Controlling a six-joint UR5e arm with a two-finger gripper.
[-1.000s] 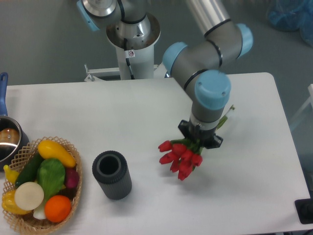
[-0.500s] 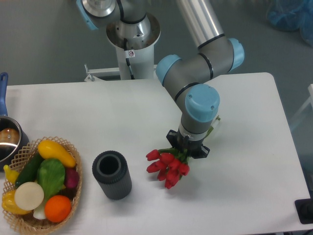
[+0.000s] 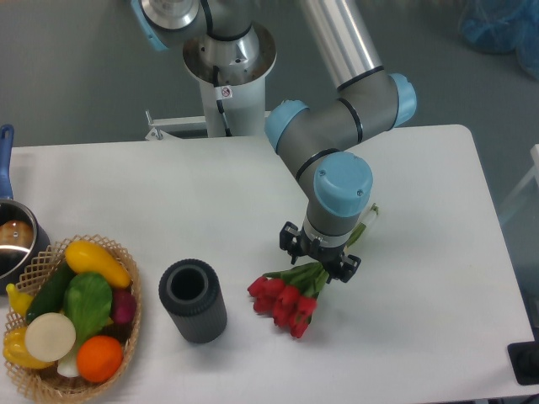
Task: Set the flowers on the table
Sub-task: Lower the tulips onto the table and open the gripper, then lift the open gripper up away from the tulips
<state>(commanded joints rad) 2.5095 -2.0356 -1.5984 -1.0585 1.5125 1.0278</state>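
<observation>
The flowers (image 3: pixel 283 300), a bunch of red buds on green stems, lie low over the white table (image 3: pixel 421 337), right of the dark cylinder (image 3: pixel 193 301). My gripper (image 3: pixel 321 263) points straight down and is opening around the stems just behind the buds. The stem ends (image 3: pixel 367 220) stick out on the far side of the wrist. The fingers themselves show below the wrist. The buds are at or just above the tabletop; I cannot tell whether they touch it.
A wicker basket (image 3: pixel 126 337) of fruit and vegetables stands at the front left. A pot (image 3: pixel 12 240) with a blue handle sits at the left edge. The robot base (image 3: pixel 227 59) stands behind the table.
My gripper has moved left and toward the front with the flowers, and the buds have come lower, nearer the cylinder.
</observation>
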